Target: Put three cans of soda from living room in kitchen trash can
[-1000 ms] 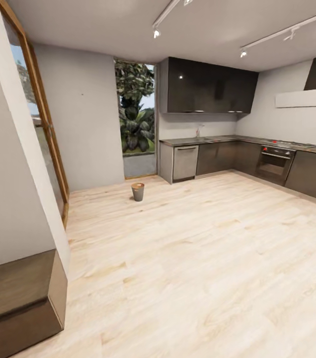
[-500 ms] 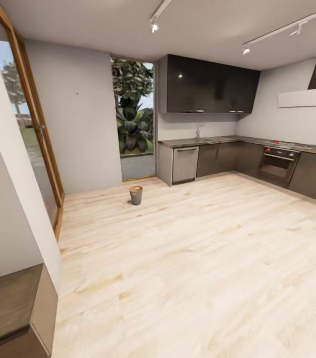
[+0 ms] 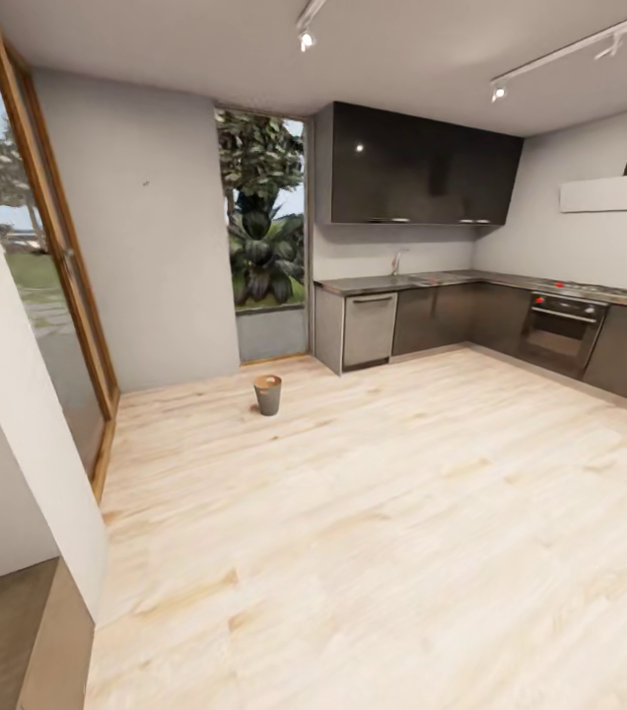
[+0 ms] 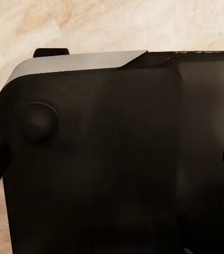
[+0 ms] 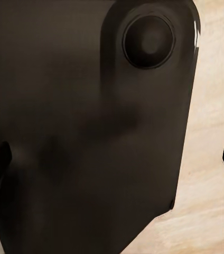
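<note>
Facing the kitchen across my light wood plank floor (image 3: 402, 513).
The small round grey tash can (image 3: 267, 395) with its coppery inner wall stands upright far ahead, left of the dark cabinet run (image 3: 452, 316), near the tall window (image 3: 259, 212). Whether my grippers are apart or together, I cannot tell: dark robot casing (image 4: 117, 159) blocks both wrist views.

No readable text or labels anywhere.
</note>
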{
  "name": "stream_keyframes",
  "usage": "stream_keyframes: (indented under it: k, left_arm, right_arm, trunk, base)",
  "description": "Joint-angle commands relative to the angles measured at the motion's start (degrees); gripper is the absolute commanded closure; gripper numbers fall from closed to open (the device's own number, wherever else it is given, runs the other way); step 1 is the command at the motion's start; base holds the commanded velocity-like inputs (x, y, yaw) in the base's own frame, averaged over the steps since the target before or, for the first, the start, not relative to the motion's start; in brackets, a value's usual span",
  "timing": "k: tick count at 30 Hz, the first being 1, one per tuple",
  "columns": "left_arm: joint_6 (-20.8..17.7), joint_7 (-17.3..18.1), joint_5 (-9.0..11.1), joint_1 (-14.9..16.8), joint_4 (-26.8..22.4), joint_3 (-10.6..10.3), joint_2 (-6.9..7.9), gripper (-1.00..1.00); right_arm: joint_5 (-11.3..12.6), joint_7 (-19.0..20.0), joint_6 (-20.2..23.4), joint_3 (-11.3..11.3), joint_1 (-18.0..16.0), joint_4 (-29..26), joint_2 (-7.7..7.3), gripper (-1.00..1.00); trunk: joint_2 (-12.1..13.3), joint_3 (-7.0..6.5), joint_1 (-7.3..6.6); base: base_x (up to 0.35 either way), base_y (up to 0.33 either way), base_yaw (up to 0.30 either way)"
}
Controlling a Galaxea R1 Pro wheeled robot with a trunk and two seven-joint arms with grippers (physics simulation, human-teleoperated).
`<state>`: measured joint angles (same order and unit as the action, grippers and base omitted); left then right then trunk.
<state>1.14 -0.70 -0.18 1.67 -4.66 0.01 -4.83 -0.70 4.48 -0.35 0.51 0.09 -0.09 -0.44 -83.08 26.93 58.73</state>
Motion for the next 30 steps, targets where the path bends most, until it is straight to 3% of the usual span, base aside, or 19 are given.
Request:
stream_keyframes:
  k: [1, 30]
  left_arm:
    - [0.00, 0.00, -0.02, 0.00, 0.00, 0.00, 0.00, -1.00]
    - [0.00, 0.00, 0.00, 0.00, 0.00, -0.01, -0.14, -1.00]
  right_arm:
    - [0.00, 0.00, 0.00, 0.00, 0.00, 0.00, 0.00, -1.00]
    - [0.00, 0.00, 0.02, -0.05, 0.00, -0.08, -0.09, -1.00]
  trunk:
    - [0.00, 0.00, 0.00]
    - [0.00, 0.61, 0.00]
  base:
    - [0.343, 0.000, 0.000]
    - [0.343, 0.000, 0.089]
